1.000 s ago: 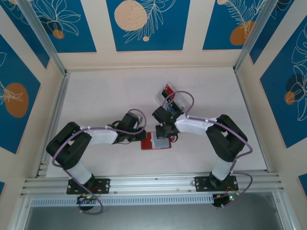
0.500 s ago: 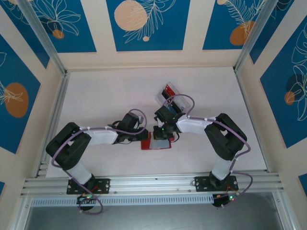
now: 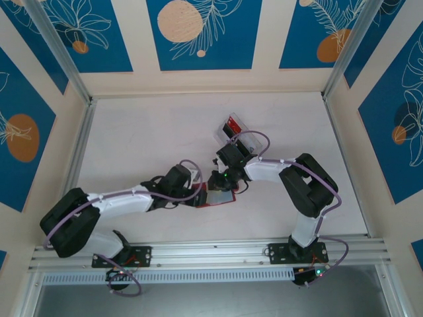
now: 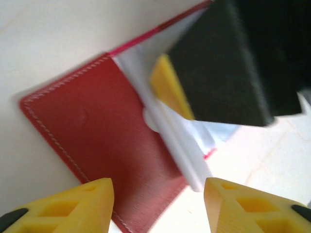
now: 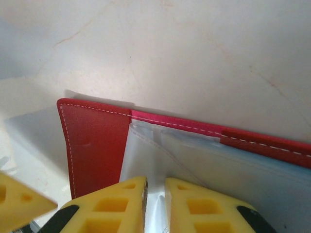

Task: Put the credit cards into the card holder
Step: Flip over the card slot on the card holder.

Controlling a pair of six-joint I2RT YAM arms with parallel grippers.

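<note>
— Where did the card holder (image 3: 218, 198) lie?

— Open and flat on the desk (image 3: 145, 132), about midway across and closer to the near edge than the far one. Its red flap was to the left and its pale, shiny inside to the right.

— And the left hand (image 4: 158, 208)?

— Low over the red flap. Its fingers (image 4: 73, 204) stood well apart and gripped nothing, and the flap lay just ahead of them.

— The right hand (image 5: 155, 194)?

— Down on the pale inside, just beside the fold. Its fingers (image 5: 209, 208) were only a slit apart with shiny lining in the slit. The view was too tight to tell whether they pinched it.

— The credit cards (image 3: 231, 123)?

— A red one, and perhaps a black one, sat in a clear tray (image 3: 221, 135) beyond the right hand toward the far edge, apart from the holder.
</note>
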